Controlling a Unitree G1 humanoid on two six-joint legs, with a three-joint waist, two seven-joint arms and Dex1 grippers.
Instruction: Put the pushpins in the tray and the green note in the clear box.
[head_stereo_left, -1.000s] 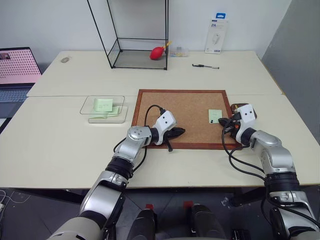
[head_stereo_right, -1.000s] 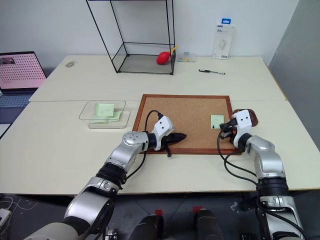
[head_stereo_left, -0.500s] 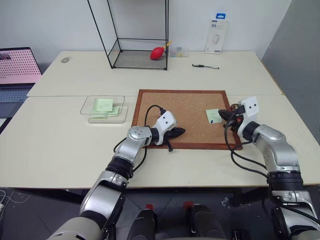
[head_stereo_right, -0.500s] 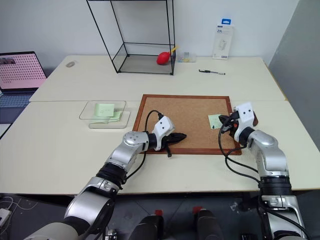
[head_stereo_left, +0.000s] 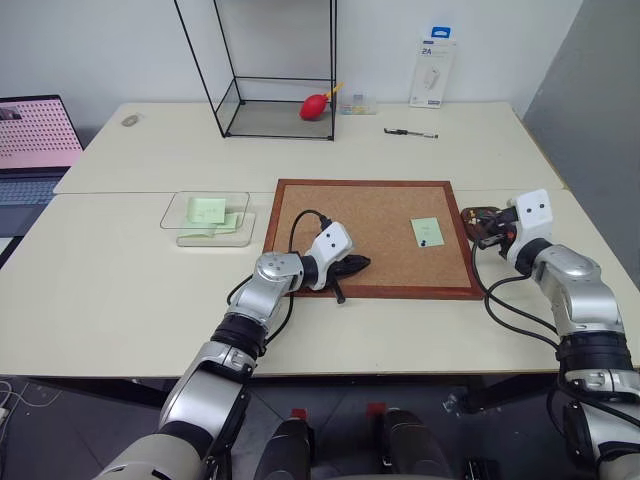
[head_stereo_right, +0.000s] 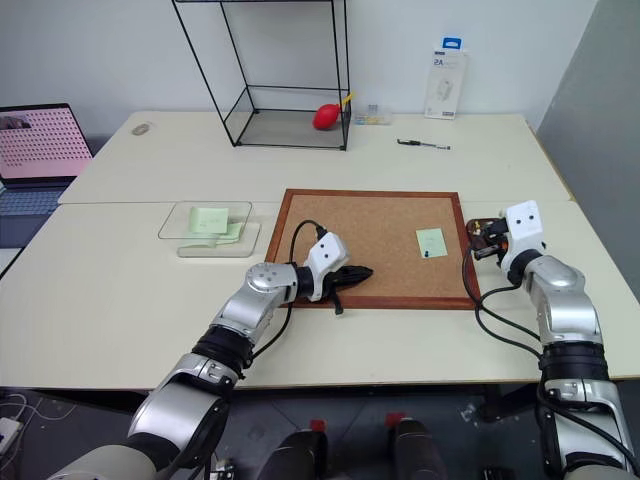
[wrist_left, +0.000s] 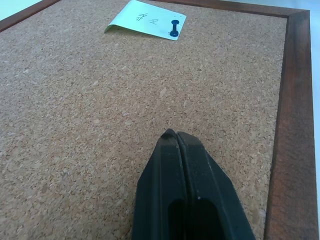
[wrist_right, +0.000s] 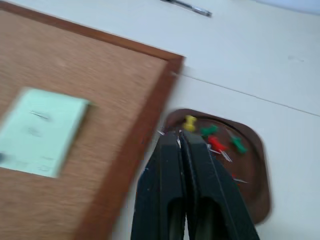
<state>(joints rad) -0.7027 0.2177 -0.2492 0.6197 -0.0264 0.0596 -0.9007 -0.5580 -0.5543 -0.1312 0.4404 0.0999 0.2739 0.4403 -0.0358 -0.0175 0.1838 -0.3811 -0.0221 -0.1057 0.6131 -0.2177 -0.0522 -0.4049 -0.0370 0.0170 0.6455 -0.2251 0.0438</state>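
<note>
While the right gripper (wrist_right: 181, 136) is hanging over the small dark brown tray (wrist_right: 255, 172) with jaws closed, perhaps pinching a pin, it should be opening slowly there. One dark pushpin (wrist_left: 174, 33) is pinning the pale green note (head_stereo_left: 427, 231) to the cork board (head_stereo_left: 370, 215) beside the tray. Left gripper (wrist_left: 176, 136) is resting closed.

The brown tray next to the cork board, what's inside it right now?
The tray holds loose pushpins: one yellow, two green and at least one red. The shut right gripper covers the tray's near edge, so anything lying there is hidden.
</note>
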